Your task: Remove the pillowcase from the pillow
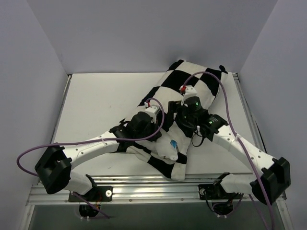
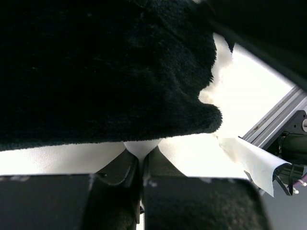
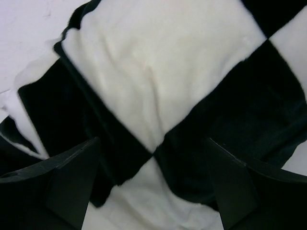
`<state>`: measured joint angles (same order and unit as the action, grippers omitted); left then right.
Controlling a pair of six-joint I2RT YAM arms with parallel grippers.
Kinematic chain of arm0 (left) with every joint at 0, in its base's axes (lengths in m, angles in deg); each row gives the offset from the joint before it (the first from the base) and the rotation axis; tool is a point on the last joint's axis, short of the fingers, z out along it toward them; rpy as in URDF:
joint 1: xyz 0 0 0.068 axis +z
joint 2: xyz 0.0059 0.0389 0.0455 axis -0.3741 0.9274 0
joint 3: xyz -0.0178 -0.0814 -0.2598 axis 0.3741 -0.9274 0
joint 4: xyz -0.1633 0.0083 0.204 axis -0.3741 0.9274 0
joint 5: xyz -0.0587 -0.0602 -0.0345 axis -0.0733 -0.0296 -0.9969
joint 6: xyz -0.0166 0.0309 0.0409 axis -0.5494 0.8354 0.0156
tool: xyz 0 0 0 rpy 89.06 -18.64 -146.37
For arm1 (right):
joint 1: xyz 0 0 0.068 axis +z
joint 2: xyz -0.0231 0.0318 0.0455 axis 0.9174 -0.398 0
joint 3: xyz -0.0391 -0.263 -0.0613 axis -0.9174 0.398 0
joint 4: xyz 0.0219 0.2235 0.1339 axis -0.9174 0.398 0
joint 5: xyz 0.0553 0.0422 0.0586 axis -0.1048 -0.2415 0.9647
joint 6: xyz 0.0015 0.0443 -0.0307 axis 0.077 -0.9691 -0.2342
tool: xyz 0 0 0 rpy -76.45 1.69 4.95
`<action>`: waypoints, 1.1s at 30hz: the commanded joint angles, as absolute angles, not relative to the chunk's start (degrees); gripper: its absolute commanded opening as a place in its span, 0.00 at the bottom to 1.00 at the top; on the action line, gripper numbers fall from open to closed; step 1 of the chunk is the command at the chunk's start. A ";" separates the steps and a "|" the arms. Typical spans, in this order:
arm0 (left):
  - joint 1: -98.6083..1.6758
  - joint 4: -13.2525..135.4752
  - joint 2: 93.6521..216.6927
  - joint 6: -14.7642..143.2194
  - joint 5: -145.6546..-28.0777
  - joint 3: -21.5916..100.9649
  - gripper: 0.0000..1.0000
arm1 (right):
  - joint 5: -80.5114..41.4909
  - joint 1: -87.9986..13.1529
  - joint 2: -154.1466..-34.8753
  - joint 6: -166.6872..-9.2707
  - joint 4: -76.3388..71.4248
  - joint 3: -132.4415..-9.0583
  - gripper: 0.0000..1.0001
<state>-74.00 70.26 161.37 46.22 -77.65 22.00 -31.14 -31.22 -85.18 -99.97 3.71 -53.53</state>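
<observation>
My left hand is pinched shut on the pillow, on bare white cloth just outside the pillowcase mouth. My right hand hangs spread wide over the pillowcase, farther up the pillow. Best: anchor left, pinch one layer right, pull away.

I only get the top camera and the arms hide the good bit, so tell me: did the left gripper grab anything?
Observer: Yes, the left wrist view shows the left gripper shut on a fold of white fabric.
Operator: Which white thing is that?
Observer: I cannot tell; black plush of the pillowcase fills the view just above the pinch.
Operator: And the other arm?
Observer: The right gripper is open, jaws wide apart above the checkered squares, holding nothing.
</observation>
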 commanded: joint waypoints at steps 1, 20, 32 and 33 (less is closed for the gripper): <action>-73.56 72.00 161.94 46.54 -78.60 24.38 0.02 | -28.12 -29.20 -79.10 -101.20 7.40 -49.28 0.84; -73.47 83.14 153.25 44.08 -78.60 25.70 0.02 | -36.37 -35.42 -83.82 -105.86 -0.23 -41.26 0.03; -72.24 100.02 130.50 38.63 -86.94 20.34 0.02 | -39.02 -54.66 -93.75 -112.97 -5.16 -46.97 0.00; -72.15 101.52 128.91 37.93 -87.39 20.25 0.02 | -38.84 -55.99 -94.72 -113.24 -5.25 -47.32 0.00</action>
